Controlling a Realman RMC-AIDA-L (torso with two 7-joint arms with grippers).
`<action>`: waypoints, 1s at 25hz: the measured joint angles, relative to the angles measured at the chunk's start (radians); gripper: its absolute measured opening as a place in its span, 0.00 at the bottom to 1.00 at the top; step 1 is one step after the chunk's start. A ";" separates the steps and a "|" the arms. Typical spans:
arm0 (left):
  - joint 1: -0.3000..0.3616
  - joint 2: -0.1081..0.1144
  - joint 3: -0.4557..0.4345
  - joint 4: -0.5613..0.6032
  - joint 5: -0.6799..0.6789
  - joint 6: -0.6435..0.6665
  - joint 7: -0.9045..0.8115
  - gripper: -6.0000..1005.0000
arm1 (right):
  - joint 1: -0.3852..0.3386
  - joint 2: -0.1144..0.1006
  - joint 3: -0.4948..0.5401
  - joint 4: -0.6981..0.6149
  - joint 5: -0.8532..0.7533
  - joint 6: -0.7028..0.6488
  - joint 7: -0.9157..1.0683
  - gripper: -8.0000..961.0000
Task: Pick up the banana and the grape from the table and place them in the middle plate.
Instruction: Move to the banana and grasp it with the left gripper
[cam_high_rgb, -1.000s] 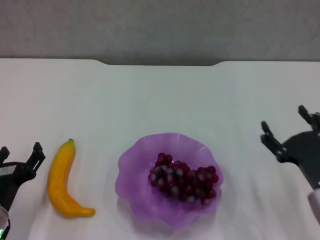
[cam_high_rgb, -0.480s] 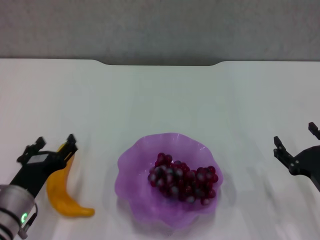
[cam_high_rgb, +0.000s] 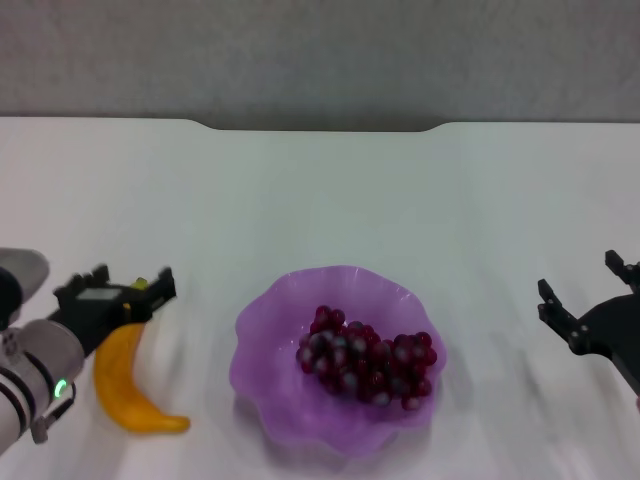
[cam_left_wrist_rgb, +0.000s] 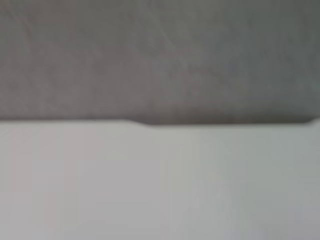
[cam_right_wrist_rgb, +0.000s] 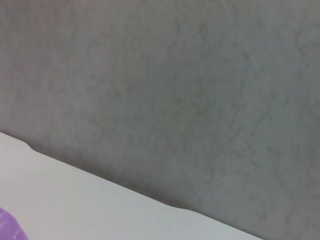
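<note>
Since half a second ago, I see my left end effector (cam_high_rgb: 128, 287) has swung in from the near-left corner toward the middle and now sits over the far part of the banana (cam_high_rgb: 122, 381), its fingers apart; my right end effector (cam_high_rgb: 588, 297) has barely shifted at the right edge, fingers also spread and holding nothing.

Going left to right on the counter (cam_high_rgb: 320, 190): the banana lies left of the middle plate (cam_high_rgb: 262, 330), apart from it. Its long axis runs near to far, curving; the far tip peeks out past my left end effector and the near end hooks toward the plate. The plate sits at centre near the front edge. The grape (cam_high_rgb: 367, 364) lies inside it, right of the plate's middle, long axis running across from left to right.

The counter is plain white with a notched far edge, and a grey wall (cam_high_rgb: 320, 55) stands behind it. The right wrist view catches a sliver of the plate's purple rim (cam_right_wrist_rgb: 10, 227).
</note>
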 joint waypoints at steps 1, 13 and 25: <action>-0.003 -0.002 -0.004 -0.016 -0.018 -0.049 0.021 0.88 | 0.000 0.000 0.000 0.000 0.000 0.000 0.000 0.93; -0.105 -0.005 -0.067 0.147 -0.048 -0.135 -0.009 0.89 | 0.021 0.000 -0.013 -0.009 0.001 0.001 0.002 0.93; -0.038 -0.006 -0.058 0.137 -0.047 -0.048 -0.012 0.89 | 0.020 0.000 -0.013 -0.002 0.004 -0.003 0.002 0.93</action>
